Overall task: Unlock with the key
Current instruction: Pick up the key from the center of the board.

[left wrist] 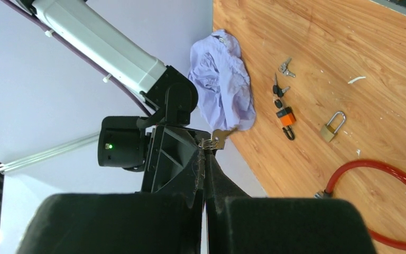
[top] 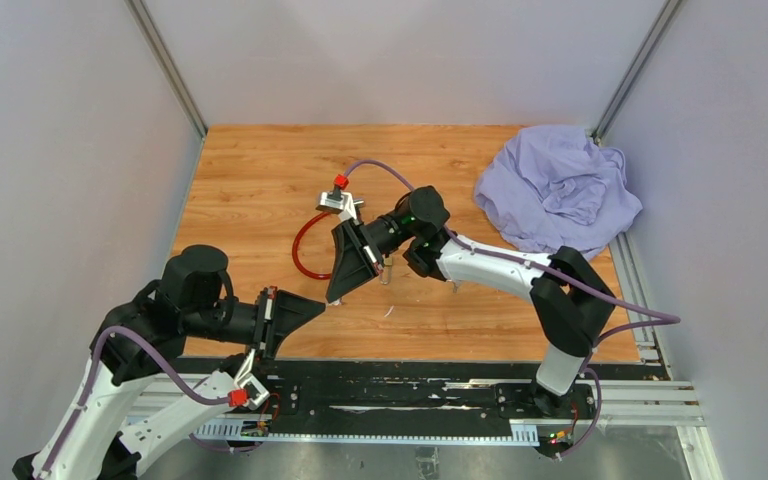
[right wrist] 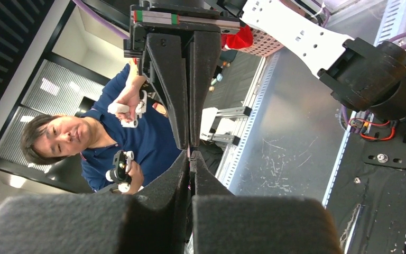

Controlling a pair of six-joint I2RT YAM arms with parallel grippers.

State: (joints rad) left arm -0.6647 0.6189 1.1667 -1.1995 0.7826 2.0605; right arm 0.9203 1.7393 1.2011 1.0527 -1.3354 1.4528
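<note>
A small brass key [left wrist: 220,139] on a wire ring sits exactly where my two grippers meet tip to tip, above the table's front edge. My left gripper [top: 318,305] [left wrist: 206,150] is shut, with the key ring pinched at its tips. My right gripper [top: 335,293] [right wrist: 190,159] is shut too and reaches down from the right onto the same spot; its black fingers [left wrist: 174,153] show in the left wrist view. A brass padlock [left wrist: 331,127] lies on the wooden table [top: 260,170], apart from both grippers. The key is hidden in the right wrist view.
A red cable lock [top: 303,250] [left wrist: 386,174] lies mid-table with its silver body [top: 337,201]. An orange lock with keys [left wrist: 285,116] and a loose key bunch [left wrist: 285,67] lie beyond the padlock. A purple cloth [top: 555,190] [left wrist: 219,79] is heaped at the back right.
</note>
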